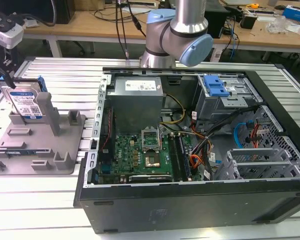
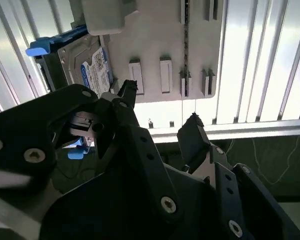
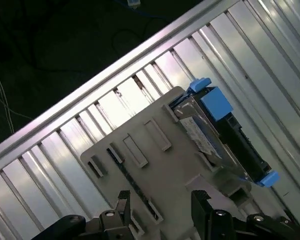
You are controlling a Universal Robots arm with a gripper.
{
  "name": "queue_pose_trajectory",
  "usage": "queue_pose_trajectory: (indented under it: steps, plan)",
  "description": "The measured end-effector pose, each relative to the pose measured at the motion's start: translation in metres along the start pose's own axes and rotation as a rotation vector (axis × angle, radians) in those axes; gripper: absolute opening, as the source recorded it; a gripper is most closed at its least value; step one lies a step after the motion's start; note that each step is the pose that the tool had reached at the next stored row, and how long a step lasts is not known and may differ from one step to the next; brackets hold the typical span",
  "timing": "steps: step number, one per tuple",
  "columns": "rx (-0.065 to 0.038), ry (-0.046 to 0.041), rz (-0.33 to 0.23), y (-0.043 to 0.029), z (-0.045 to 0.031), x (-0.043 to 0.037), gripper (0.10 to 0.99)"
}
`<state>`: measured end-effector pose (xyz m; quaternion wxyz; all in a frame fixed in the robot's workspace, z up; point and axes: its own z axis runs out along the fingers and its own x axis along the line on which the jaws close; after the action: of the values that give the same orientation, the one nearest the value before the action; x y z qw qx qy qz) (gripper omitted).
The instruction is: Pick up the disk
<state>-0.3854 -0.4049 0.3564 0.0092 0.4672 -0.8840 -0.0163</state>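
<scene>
The disk (image 1: 26,102) stands on its edge at the far corner of the grey fixture (image 1: 40,145), at the exterior view's left. It is a silver drive with a white-and-blue label and blue rails. It leans against an upright post of the fixture. My gripper (image 1: 2,72) hangs just above and to the exterior view's left of it, apart from it. In both wrist views the gripper (image 2: 160,107) (image 3: 161,197) is open with nothing between its black fingers. The disk (image 2: 85,62) (image 3: 215,135) lies off to one side of them, and the fixture (image 3: 140,150) is below.
An open black computer case (image 1: 190,200) takes up the middle and the exterior view's right of the slatted metal table (image 1: 65,75). A blue-latched drive cage (image 1: 215,87) sits at its back. The arm's base (image 1: 177,30) stands behind the case. The table's edge (image 3: 90,95) runs close to the fixture.
</scene>
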Motion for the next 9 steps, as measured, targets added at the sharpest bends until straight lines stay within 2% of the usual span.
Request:
queue_pose_trajectory:
  steps: [3,8,9]
  plan:
    - [0.0,0.005,-0.134,0.0,0.0001,0.0,0.6]
    - [0.0,0.0097,-0.259,0.0,0.0004,0.0,0.6]
    - [0.0,0.0111,-0.299,0.0,0.0005,0.0,0.6]
